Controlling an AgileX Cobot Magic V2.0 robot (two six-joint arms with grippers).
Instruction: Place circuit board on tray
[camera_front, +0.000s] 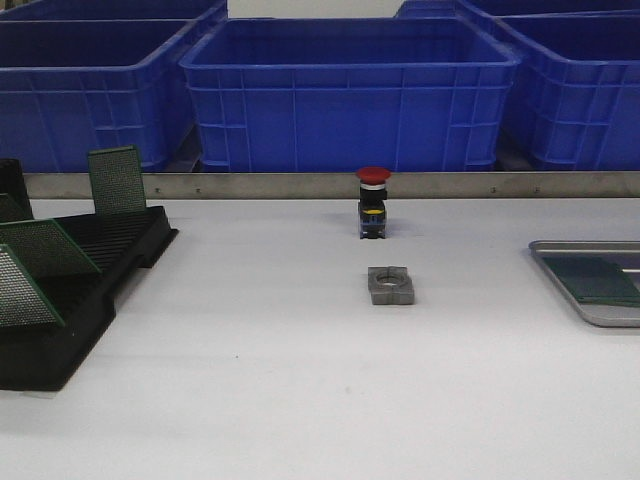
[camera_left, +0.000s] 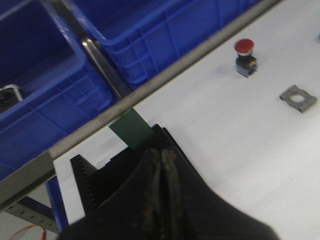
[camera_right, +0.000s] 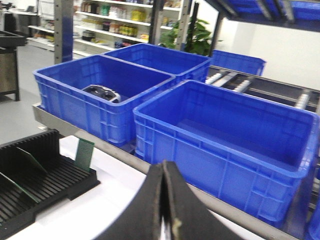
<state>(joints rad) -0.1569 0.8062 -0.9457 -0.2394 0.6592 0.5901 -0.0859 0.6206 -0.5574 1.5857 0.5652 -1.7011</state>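
Tabletop (camera_front: 300, 400) stretches white and mostly bare across my front view, bounded at the far side by a metal rail (camera_front: 330, 185) with blue bins (camera_front: 350, 95) stacked close behind it. The widest free ground I see is the near centre, between the black slotted rack (camera_front: 75, 300) on the left and the tray (camera_front: 590, 310) at the right edge.

That tray is cut off by the frame, so I see only its left rim, parts of its near and far rims and two rounded corners. One green circuit board (camera_front: 595, 280) lies flat inside it. At mid-table stand two small obstacles: one red-capped push button (camera_front: 373, 203) near the rail, upright, and one grey metal bracket (camera_front: 391, 285) with a round hole, just in front of it and apart from it.

The rack holds four boards that I can count from the front: one upright at the far end (camera_front: 117, 180) and three tilted ones nearer me, partly cropped. Several bins show fully or partly behind the rail in that view.

Neither arm appears in the front view. My left gripper (camera_left: 161, 165) points towards the rack's far end with its fingers pressed together, nothing between them. My right gripper (camera_right: 163, 200) faces the bins, its fingers likewise closed against each other and empty.
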